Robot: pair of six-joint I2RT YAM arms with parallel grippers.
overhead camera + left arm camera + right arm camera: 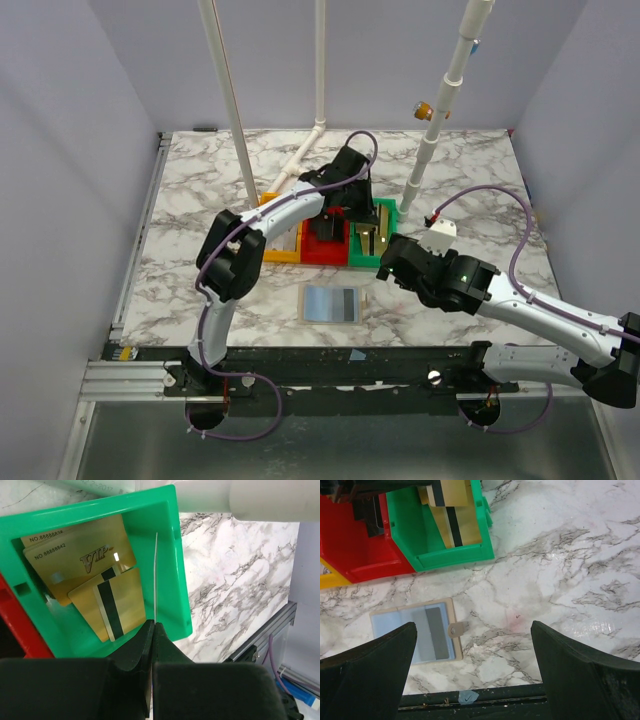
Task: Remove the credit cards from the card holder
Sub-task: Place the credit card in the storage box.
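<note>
credit cards (pixel 95 575) lie in the green tray (pixel 172 555), left gripper (pixel 152 627) pinching a thin card (pixel 156 580) over it, right gripper (pixel 472 625) spread wide near the card holder (pixel 415 632).

Left gripper (pixel 152 627) is pinched on what looks like a thin card (pixel 156 580) over the green tray (pixel 172 555); right gripper (pixel 474 626) gapes wide near it.

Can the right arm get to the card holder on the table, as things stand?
Probably yes. The right gripper is open and hangs close by the card holder, which lies open on the table with nothing over it. The left gripper, holding a credit card, is away over the green tray.
</note>
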